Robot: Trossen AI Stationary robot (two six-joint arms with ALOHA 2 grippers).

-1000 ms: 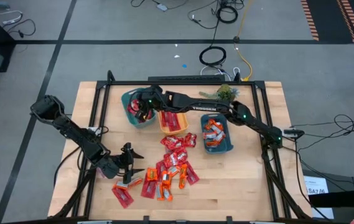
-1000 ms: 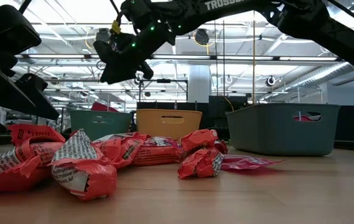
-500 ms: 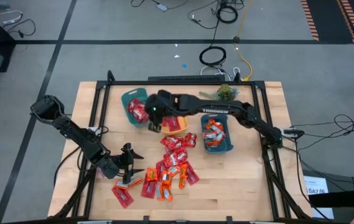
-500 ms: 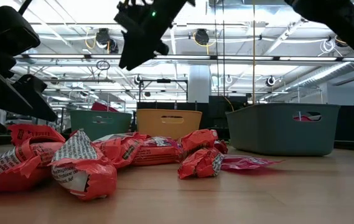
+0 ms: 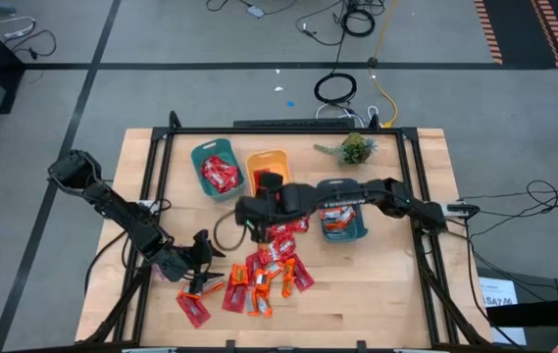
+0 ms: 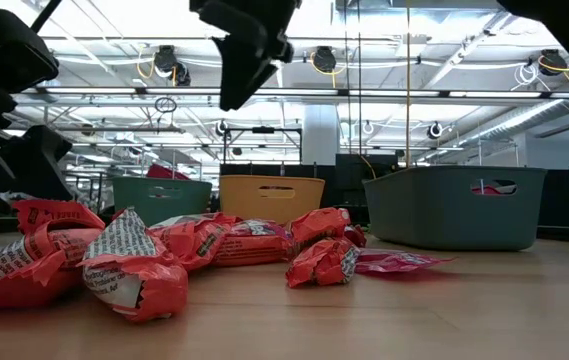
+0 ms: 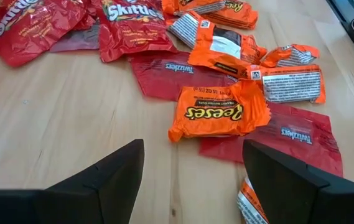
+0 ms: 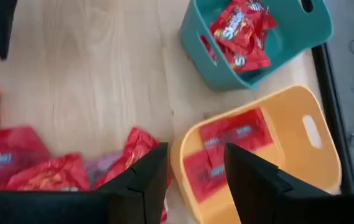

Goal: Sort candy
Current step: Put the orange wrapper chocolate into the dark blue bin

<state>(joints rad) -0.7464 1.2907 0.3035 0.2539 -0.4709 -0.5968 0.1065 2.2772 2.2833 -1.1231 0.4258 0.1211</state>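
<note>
The candy pile (image 5: 267, 263) lies on the wooden table's near middle: red and orange wrapped packets, also shown in the low view (image 6: 164, 255). My left gripper (image 5: 205, 249) hovers open just left of the pile. In its wrist view (image 7: 192, 180) an orange Reese's packet (image 7: 217, 112) lies ahead, between its spread fingers. My right gripper (image 5: 247, 221) is open above the pile's far end. Its wrist view (image 8: 195, 180) looks down on the teal bin of red packets (image 8: 257, 37) and the orange bin (image 8: 276, 155).
Three bins stand in a row at the far side: a teal one (image 5: 218, 172) with red candy, an orange one (image 5: 269, 165), and a second teal one (image 5: 342, 218) with orange packets. A small green plant (image 5: 355, 147) stands behind them. Bare wood lies on the right.
My right gripper has drawn back from above the far-left teal bin toward the table's near edge and now hangs over the far end of the candy pile. The red candy in that bin, earlier covered by the arm, now shows.
</note>
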